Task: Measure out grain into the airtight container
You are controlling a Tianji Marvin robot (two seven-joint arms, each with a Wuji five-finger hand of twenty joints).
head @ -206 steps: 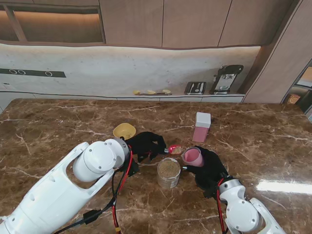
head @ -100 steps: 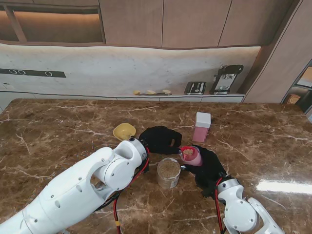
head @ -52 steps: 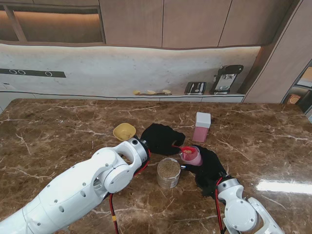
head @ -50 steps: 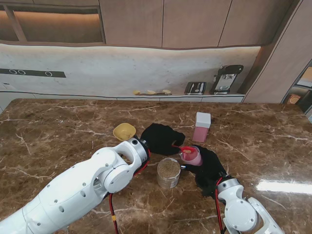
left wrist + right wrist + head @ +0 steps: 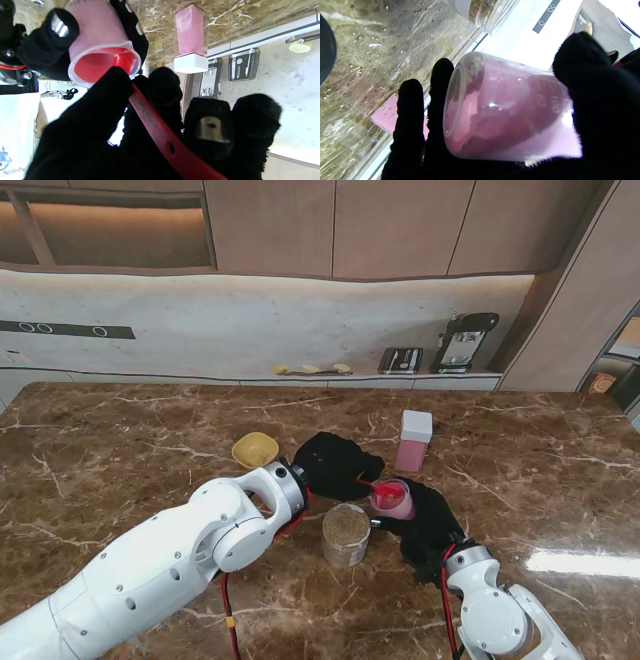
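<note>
Marble table point(image 5: 120, 440): left hand point(image 5: 330, 463) grips scoop point(image 5: 383, 493); right hand point(image 5: 432, 525) grips one cup point(image 5: 397, 500).

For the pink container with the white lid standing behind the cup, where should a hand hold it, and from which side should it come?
Grip the pink container around its tall body, under the white lid, coming from the robot's right. It stands upright with flat, narrow sides that fingers could probably span, and that side looks open. The left hand with the red scoop and the right hand with the cup crowd the near side.
</note>
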